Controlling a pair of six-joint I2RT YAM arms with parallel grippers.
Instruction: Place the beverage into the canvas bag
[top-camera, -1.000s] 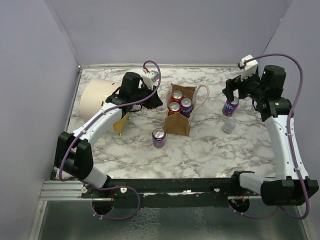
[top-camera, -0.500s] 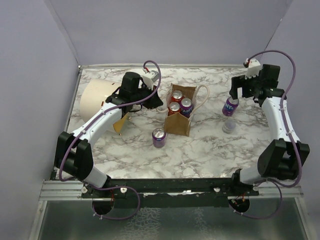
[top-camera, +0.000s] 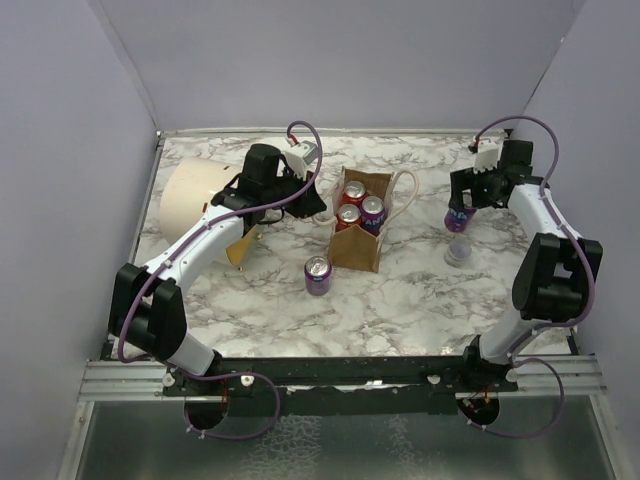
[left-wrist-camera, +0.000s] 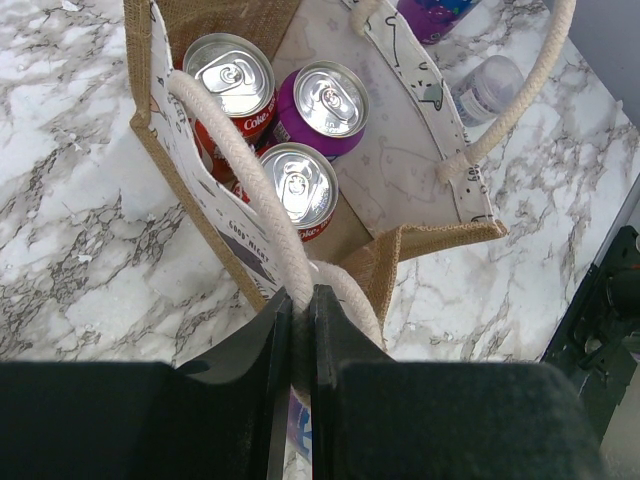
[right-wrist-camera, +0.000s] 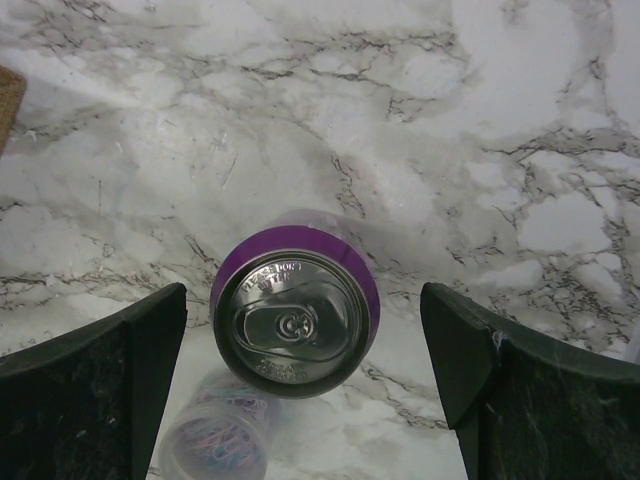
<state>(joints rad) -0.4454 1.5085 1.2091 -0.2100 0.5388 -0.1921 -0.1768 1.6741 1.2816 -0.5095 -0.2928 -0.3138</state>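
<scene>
Black felt-faced pads of the right end effector (right-wrist-camera: 300, 360) spread wide, flanking without touching a round purple aluminium can (right-wrist-camera: 295, 320), upright on the veined marble counter (right-wrist-camera: 480, 120), well right of the canvas bag (top-camera: 357, 250). Just beside it, a small clear jar (right-wrist-camera: 215, 450). Left end effector (left-wrist-camera: 300, 320) pinched tight on the boxy bag's cream twisted-rope handle (left-wrist-camera: 240, 170); three shiny can tops (left-wrist-camera: 300, 190) inside.

Pretty sure this is looking like a robotics lab test cell: a left arm (top-camera: 190, 250) and right arm (top-camera: 537, 205) are sitting bolted along a metal rail (top-camera: 120, 380), trailing purple cables (top-camera: 303, 124). Plain lilac panels (top-camera: 340, 60) are boxing in a marble-print tabletop (top-camera: 400, 300) that's carrying a canvas bag (top-camera: 358, 248) and soda cans (top-camera: 349, 213).
</scene>
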